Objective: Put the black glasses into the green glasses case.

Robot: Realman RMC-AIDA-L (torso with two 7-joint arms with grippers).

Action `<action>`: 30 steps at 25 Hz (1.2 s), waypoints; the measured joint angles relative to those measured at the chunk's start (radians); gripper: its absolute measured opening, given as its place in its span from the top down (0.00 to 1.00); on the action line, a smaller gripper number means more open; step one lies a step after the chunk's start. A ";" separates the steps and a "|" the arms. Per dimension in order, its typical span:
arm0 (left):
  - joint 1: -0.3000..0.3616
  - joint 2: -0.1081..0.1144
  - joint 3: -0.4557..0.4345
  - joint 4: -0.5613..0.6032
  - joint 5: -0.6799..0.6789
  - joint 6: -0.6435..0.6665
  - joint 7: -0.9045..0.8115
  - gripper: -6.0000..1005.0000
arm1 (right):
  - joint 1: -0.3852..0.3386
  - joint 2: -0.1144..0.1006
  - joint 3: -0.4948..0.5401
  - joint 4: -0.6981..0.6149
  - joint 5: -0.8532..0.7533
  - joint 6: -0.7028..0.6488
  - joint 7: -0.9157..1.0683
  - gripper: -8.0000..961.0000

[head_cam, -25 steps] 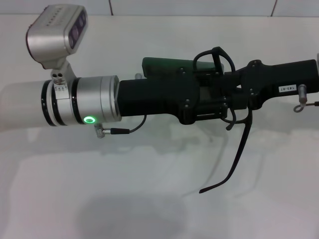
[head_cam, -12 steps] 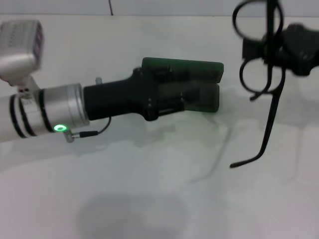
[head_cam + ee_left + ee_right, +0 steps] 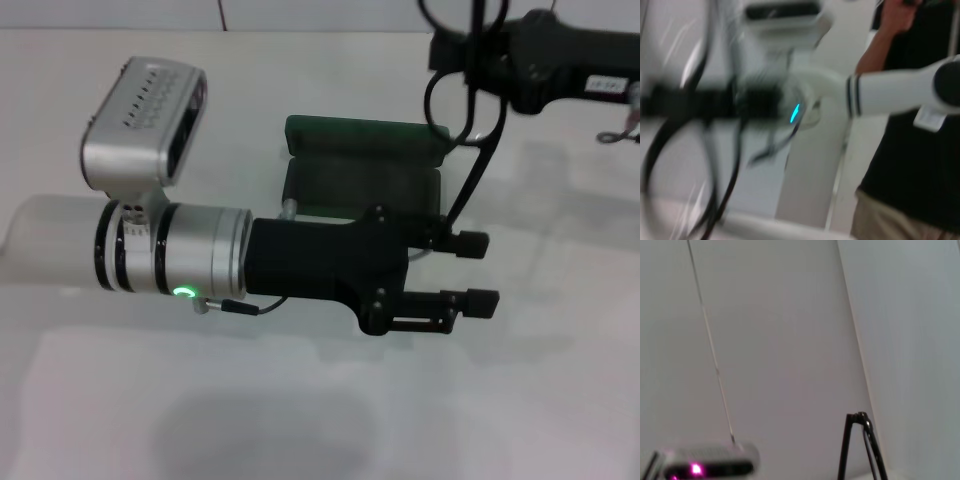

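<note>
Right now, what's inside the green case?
The green glasses case lies open with nothing visible in its dark interior. The left claw, fingers spread, covers its near edge. The black glasses hang from the right claw above its right end.

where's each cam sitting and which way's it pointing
Head: above the table, looking forward and down; shows the open left hand near the open case and the right hand holding the glasses.
Left wrist: on the left arm, facing sideways, blurred; shows a white robot arm and a bystander.
Right wrist: on the right arm, facing a wall; glasses at the edge.
Head and right wrist share the glasses.
</note>
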 joint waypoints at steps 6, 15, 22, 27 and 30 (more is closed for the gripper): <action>0.013 0.012 -0.028 0.002 -0.061 0.082 0.015 0.41 | 0.001 -0.002 -0.160 0.004 -0.004 0.092 0.000 0.92; 0.034 0.013 -0.084 0.002 -0.069 0.093 0.017 0.41 | -0.001 -0.009 -0.228 0.005 -0.075 0.056 0.001 0.93; 0.030 0.009 -0.085 0.001 -0.069 0.090 0.017 0.41 | -0.005 -0.011 -0.237 0.005 -0.104 -0.010 -0.019 0.93; 0.034 0.008 -0.085 0.001 -0.070 0.090 0.017 0.40 | -0.015 -0.019 -0.234 0.004 -0.104 -0.006 -0.020 0.93; 0.050 0.012 -0.087 0.001 -0.086 0.093 0.017 0.40 | -0.034 -0.031 -0.226 -0.005 -0.099 0.036 -0.021 0.92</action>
